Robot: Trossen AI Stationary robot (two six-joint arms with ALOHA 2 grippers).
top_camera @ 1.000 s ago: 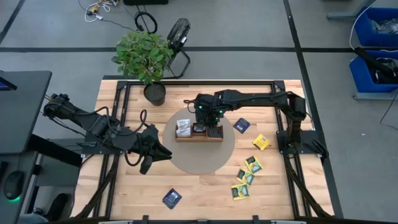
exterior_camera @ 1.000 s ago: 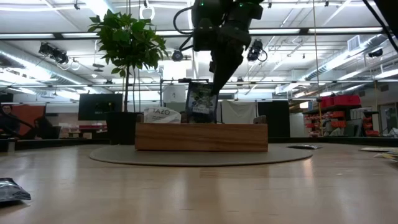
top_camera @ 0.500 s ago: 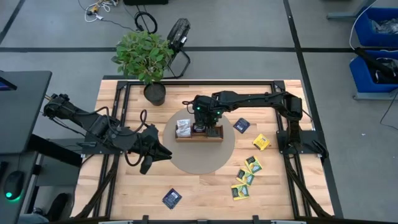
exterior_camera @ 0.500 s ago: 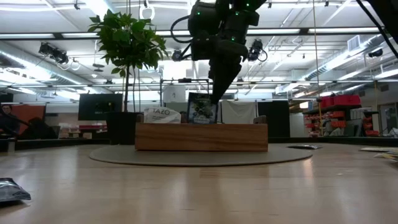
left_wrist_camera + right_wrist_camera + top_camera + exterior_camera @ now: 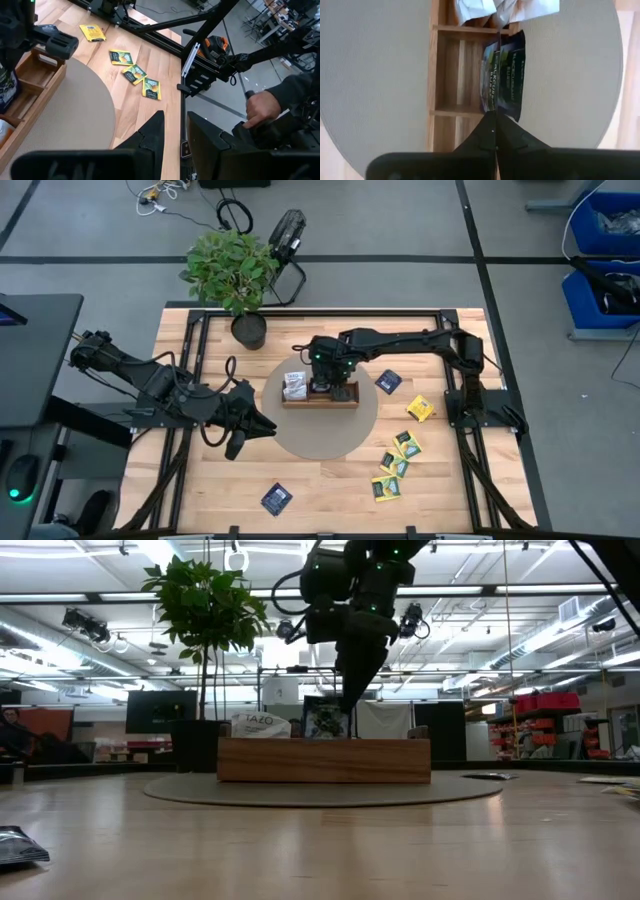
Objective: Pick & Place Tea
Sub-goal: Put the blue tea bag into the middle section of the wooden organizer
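A dark tea packet (image 5: pixel 504 75) stands in the tray's (image 5: pixel 436 90) middle compartment, pinched by the closed right pincer (image 5: pixel 495 122).

One camera looks straight down on the whole bench (image 5: pixel 320 480), another sits level at its surface, both sharing the wooden tray (image 5: pixel 320 401), which the right wrist camera sees close.
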